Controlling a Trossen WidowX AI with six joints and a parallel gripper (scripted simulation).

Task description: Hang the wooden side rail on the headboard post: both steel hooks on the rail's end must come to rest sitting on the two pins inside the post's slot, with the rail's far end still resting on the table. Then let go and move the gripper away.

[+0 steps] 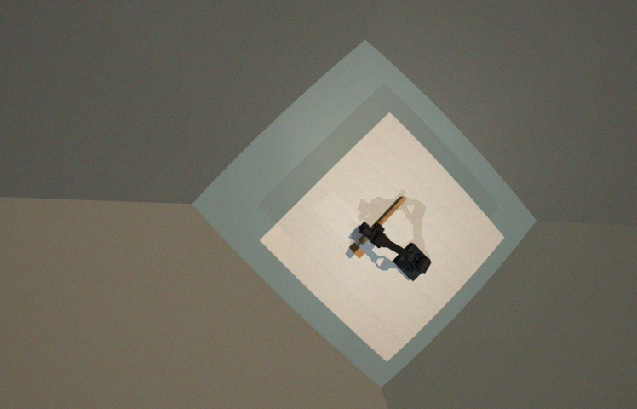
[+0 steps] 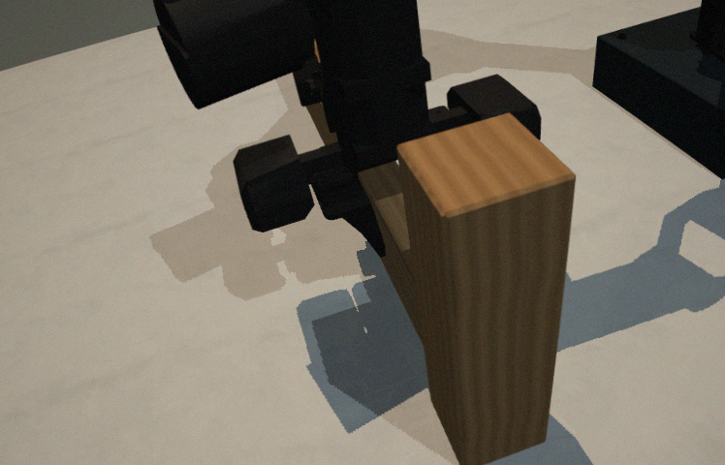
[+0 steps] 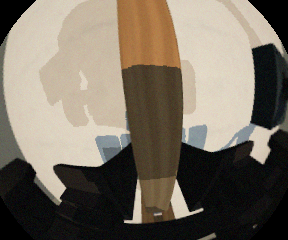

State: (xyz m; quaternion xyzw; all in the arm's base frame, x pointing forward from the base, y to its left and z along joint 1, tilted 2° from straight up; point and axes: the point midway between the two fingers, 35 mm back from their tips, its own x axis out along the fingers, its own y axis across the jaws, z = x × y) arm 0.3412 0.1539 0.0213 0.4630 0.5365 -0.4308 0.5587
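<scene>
Looking at a long, straight wooden rail (image 1: 391, 210) (image 2: 398, 221) (image 3: 153, 110) here, bright orange-brown where the light hits and dull dark brown in the shade. The gripper (image 1: 372, 230) (image 2: 355, 213) (image 3: 151, 140) is clamped on it, a black finger on each side, pretty near the headboard post (image 1: 358, 251) (image 2: 499, 288). That post stands upright on the pale table (image 1: 387, 313) (image 2: 95, 317) (image 3: 31, 100), striped grain all over, and the rail's near end runs up to its inner side. Can't tell whether the hooks are in the slot, since the post hides that end in the exterior view. Nothing container-like to report on. The arm's dark base (image 1: 413, 276) (image 2: 655, 120) (image 3: 268, 87) sits off to one side, well apart from the post. Main thing blocking the view is the black gripper body, covering the middle of the rail.
</scene>
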